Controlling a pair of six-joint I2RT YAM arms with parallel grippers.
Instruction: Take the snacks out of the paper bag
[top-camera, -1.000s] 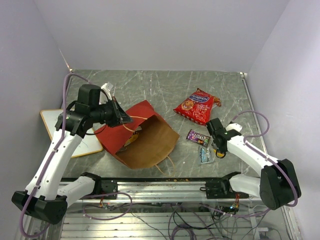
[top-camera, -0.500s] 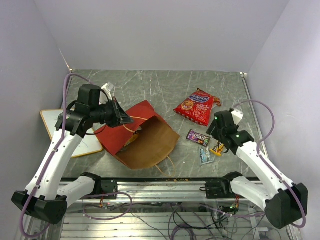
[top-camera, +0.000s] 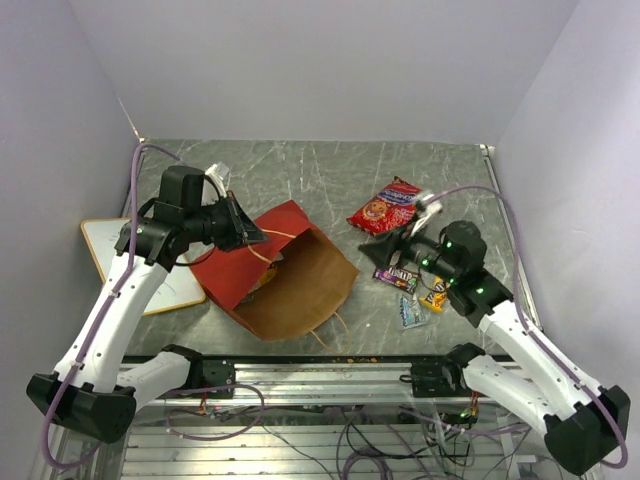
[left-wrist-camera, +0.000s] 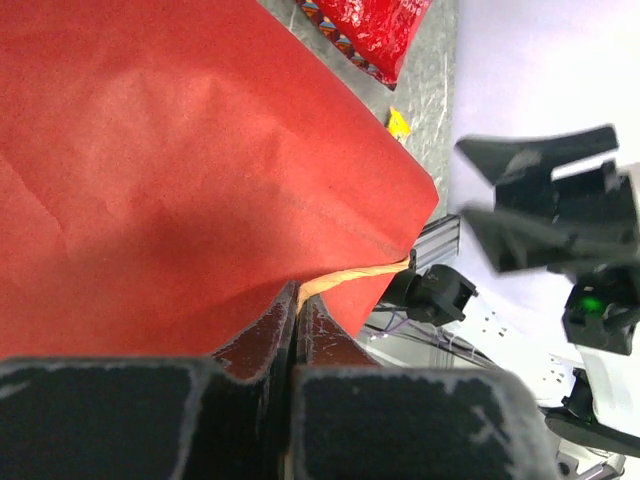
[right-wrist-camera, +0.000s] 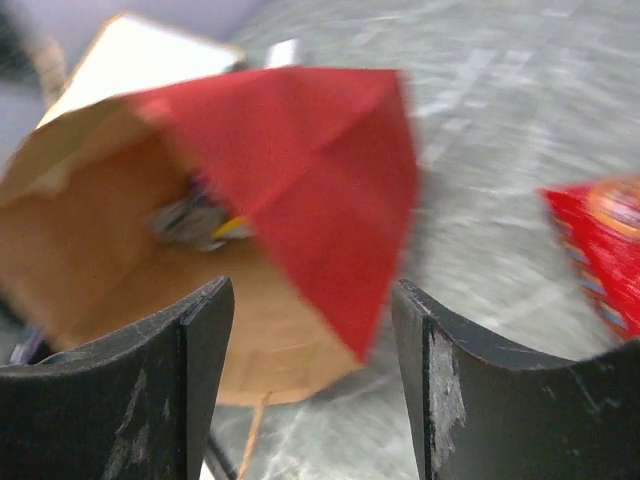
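At the left edge of the table, a wood-framed whiteboard is lying flat. Just right of it, the left claw is pinching a thin looped handle of the paper bag, its jaws fully closed. That bag is lying on its side mid-table, red outside and brown kraft inside, its mouth gaping toward the right arm, with small packets showing deep inside. Further right, the red crinkly chip bag is resting on the table, its blue logo too small to read. Near it, the right claw is hovering with jaws spread wide, gripping nothing, close to a purple packet. A yellow-brown packet and a pale blue packet are lying just beside that.
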